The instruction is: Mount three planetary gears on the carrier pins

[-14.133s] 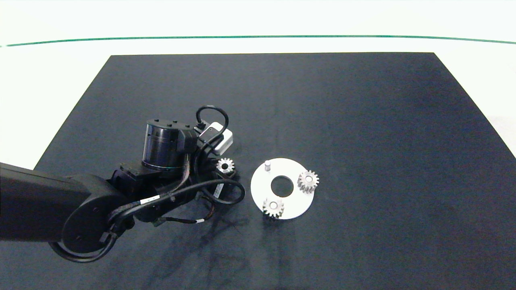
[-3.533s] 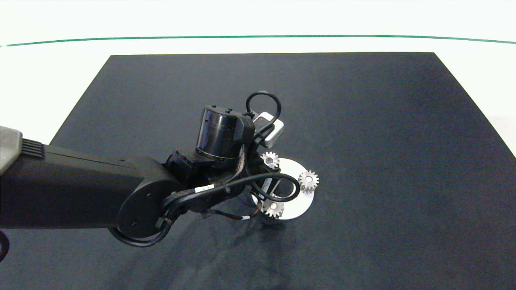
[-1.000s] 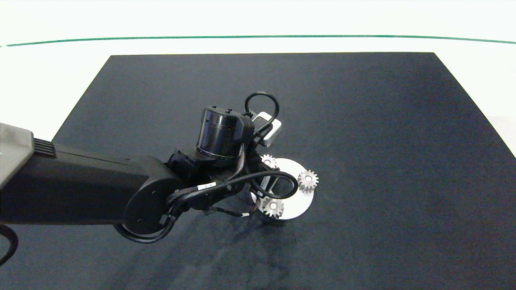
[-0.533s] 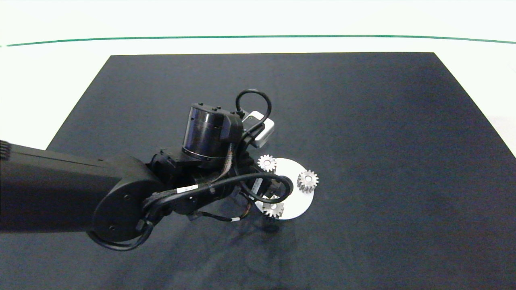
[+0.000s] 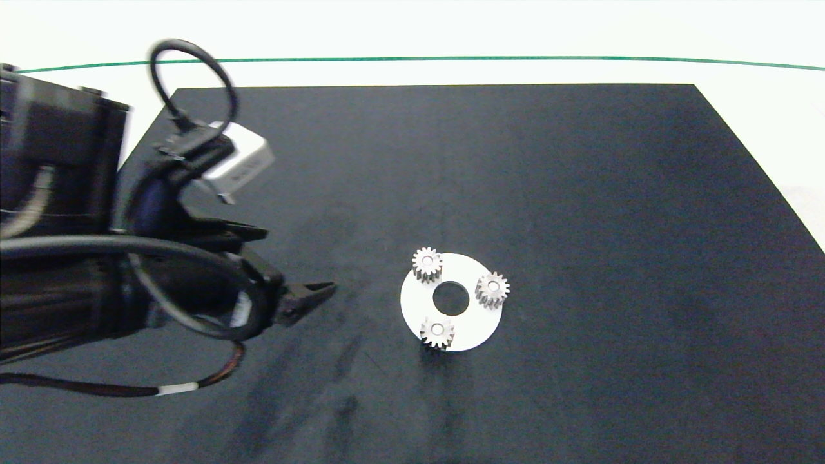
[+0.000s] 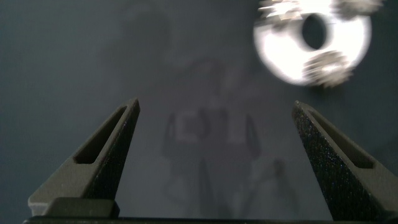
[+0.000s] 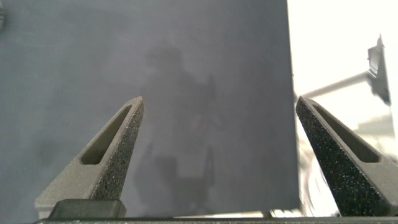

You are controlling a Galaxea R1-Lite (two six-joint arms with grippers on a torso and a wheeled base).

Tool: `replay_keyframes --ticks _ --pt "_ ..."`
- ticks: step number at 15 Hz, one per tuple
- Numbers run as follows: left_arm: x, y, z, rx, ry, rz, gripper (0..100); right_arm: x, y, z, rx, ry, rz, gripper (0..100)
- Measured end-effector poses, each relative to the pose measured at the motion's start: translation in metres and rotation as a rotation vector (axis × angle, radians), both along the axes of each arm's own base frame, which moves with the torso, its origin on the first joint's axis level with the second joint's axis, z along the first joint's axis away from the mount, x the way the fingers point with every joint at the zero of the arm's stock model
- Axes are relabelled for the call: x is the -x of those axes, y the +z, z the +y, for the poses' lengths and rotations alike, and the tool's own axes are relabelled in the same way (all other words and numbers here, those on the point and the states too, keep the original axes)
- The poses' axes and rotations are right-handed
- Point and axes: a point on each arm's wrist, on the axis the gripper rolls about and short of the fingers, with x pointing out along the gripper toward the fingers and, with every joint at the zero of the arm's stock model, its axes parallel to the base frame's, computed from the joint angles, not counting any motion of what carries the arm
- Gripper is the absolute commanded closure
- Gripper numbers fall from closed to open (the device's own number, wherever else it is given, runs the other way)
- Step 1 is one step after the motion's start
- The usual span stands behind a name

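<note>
All three gears [image 5: 427, 264] [image 5: 492, 290] [image 5: 437, 332] are sitting on the disc [image 5: 474, 325] at centre frame, so the job is looking done, while my left jaws [image 5: 309, 298] are hanging open and empty at left, right jaws [image 7: 217, 162] open off-mat.

Off to the right of my left gripper [image 5: 309, 299], apart from it, three planetary gears [image 5: 427, 264] sit on the disc [image 5: 474, 322].

A robot test bench: black mat [image 5: 580, 193] on a white table [image 5: 97, 116].
</note>
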Motion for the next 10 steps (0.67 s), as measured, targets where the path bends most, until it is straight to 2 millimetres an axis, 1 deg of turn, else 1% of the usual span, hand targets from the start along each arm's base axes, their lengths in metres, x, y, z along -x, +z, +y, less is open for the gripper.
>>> replay_keyframes --ticks 1,3,4,5,7,8,9,10 --pt "0.017 0.007 0.024 0.016 0.064 -0.007 0 -0.001 -0.001 0.001 0.002 -0.038 0.007 0" --pt "0.053 0.015 0.067 0.043 0.221 -0.031 0 0.004 -0.004 0.001 0.005 -0.119 0.007 0" --pt "0.076 0.017 0.085 0.059 0.304 -0.058 0 0.008 -0.007 0.002 0.005 -0.149 0.003 0" --pt "0.098 0.016 0.097 0.074 0.37 -0.089 0 0.015 -0.012 0.003 0.004 -0.166 -0.004 0" --pt "0.145 0.003 0.111 0.101 0.469 -0.16 0 0.029 -0.026 0.004 0.001 -0.173 -0.02 0" --pt "0.166 -0.008 0.114 0.113 0.5 -0.197 0 0.037 -0.035 0.005 0.0 -0.169 -0.035 0" --pt "0.187 -0.023 0.116 0.124 0.524 -0.231 0 0.043 -0.044 0.006 -0.002 -0.161 -0.053 0" --pt "0.202 -0.038 0.117 0.133 0.538 -0.259 0 0.049 -0.054 0.007 -0.005 -0.142 -0.072 0"
